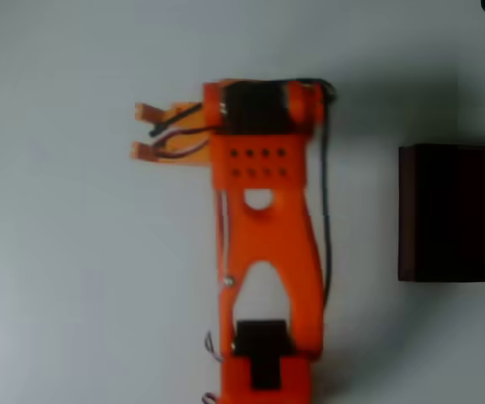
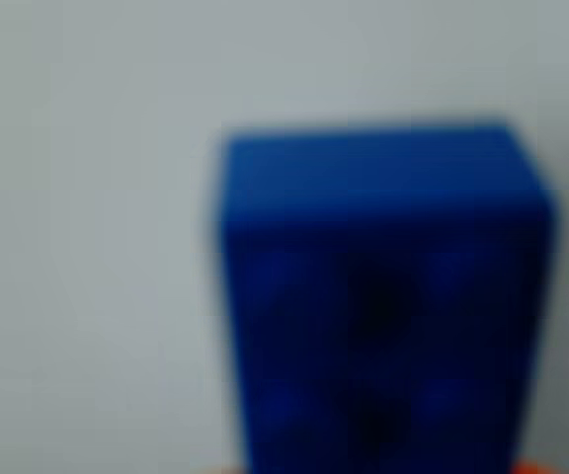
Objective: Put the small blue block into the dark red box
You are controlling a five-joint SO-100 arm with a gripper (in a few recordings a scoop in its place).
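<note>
In the overhead view the orange arm (image 1: 263, 252) reaches up the picture over the white table (image 1: 66, 278), and its gripper (image 1: 146, 130) points to the left, well apart from the dark red box (image 1: 453, 210), which sits at the right edge of the picture with its far side cut off. The two fingertips show as short orange stubs with a narrow gap between them, but the view is too soft to tell whether anything sits in that gap. What shows of the box is a dark maroon wall and a very dark inside, and nothing can be made out in it. In the wrist view the small blue block (image 2: 378, 296) looms very close and out of focus, upright against the pale table, with a sliver of orange just under its lower edge. That suggests the block is held in the fingers, on the side of the arm away from the box. The step in hand looks like carrying the block to the box. To do it well, the fingers should stay closed squarely on its long sides and hold firm all the way. The block should be kept clear of the box wall, carried across and released only once over the dark inside.
</note>
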